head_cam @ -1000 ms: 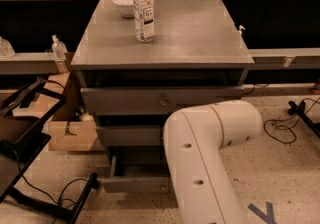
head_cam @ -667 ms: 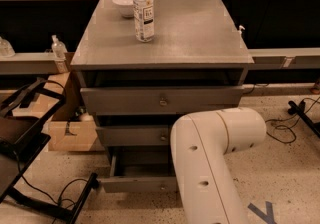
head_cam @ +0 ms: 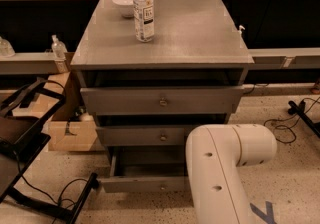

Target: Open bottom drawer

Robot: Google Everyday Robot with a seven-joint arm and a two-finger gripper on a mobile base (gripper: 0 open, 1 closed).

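I cannot tell where the jaws are or if they grip anything, seeing only the fat white robot arm point(head_cam: 225, 168), which could bump the pulled-out flat grey bottom drawer point(head_cam: 135, 184) shut.

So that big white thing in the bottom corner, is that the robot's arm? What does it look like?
Yes. The arm is a thick, smooth, off-white tube with a rounded elbow and two small dark round holes on its side. No cables or markings show. The gripper is not in view; where it sits cannot be told.
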